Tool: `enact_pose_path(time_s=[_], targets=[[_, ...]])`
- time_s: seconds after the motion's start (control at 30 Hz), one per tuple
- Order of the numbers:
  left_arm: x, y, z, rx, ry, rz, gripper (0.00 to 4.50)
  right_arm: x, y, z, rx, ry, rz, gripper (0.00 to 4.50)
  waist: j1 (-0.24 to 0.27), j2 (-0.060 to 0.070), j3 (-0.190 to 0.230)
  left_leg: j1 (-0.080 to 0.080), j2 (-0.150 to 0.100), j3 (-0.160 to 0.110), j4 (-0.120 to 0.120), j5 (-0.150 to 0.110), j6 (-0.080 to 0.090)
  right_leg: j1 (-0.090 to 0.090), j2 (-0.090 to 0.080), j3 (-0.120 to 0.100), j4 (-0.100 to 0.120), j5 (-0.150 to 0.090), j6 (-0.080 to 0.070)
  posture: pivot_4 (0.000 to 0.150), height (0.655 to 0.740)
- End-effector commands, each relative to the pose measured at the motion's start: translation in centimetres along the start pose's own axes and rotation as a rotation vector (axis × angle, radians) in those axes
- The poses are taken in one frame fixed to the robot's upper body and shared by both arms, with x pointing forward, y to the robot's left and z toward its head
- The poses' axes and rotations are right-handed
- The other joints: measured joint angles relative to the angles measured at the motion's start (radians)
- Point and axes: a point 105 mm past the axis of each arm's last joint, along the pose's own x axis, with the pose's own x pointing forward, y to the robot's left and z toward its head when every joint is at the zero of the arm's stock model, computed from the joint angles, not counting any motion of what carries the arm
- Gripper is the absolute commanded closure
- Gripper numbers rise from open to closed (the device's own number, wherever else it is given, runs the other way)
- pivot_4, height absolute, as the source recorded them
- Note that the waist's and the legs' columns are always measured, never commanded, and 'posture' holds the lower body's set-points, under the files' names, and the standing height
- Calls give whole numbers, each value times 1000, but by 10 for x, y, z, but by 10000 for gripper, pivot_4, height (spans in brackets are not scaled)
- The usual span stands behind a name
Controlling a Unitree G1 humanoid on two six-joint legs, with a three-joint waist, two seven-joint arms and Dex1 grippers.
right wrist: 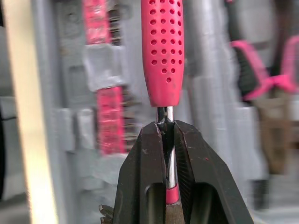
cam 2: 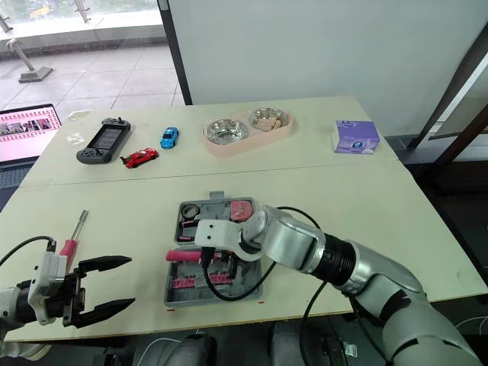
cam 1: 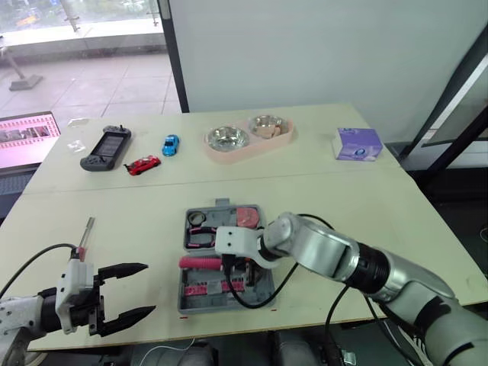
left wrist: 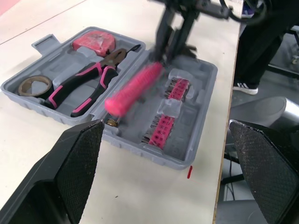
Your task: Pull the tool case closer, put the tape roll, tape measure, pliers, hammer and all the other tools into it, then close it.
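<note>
Near the table's (cam 1: pixel 381 221) front-left corner the left gripper (cam 1: pixel 149 288) hovers with its claw spread wide, holding nothing; just behind it a pink-handled screwdriver (cam 1: pixel 85 235) lies on the table; at the middle of the front edge sits the open grey tool case (left wrist: pixel 205 86), with the tape roll (left wrist: pixel 34 85), pliers (left wrist: pixel 88 81) and red tape measure (left wrist: pixel 96 41) in its rear half; over its front half the right gripper (right wrist: pixel 167 125) pinches the hammer (right wrist: pixel 162 51) by its metal shaft, pink handle pointing left; toward the back edge stand a game console (cam 1: pixel 105 148), a red toy car (cam 1: pixel 142 165), a blue toy car (cam 1: pixel 171 144), a pink double bowl (cam 1: pixel 248 139) and, nearest the back-right corner, a purple box (cam 1: pixel 358 144).
</note>
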Motion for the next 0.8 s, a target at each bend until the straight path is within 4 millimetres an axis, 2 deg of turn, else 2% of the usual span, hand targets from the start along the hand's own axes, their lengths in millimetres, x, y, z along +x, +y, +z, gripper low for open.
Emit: enact_pose_path(time_s=[0.03,0.3,0.8], targets=[[1,-2,5,20,-3,-14,0,-7,5,10,-60,23,33,44372,0,0,0,0,0,0,0,0,0,0,0,0,0,0,0,1500,7360],[0,-4,3,11,-5,-6,0,-1,8,11,-106,91,44,44372,0,0,0,0,0,0,0,0,0,-1,0,0,0,0,0,1500,7360],[-3,-5,-3,7,-5,-2,0,11,6,7,-66,142,46,44372,0,0,0,-1,0,0,0,0,0,-1,0,0,1,0,0,1500,7360]])
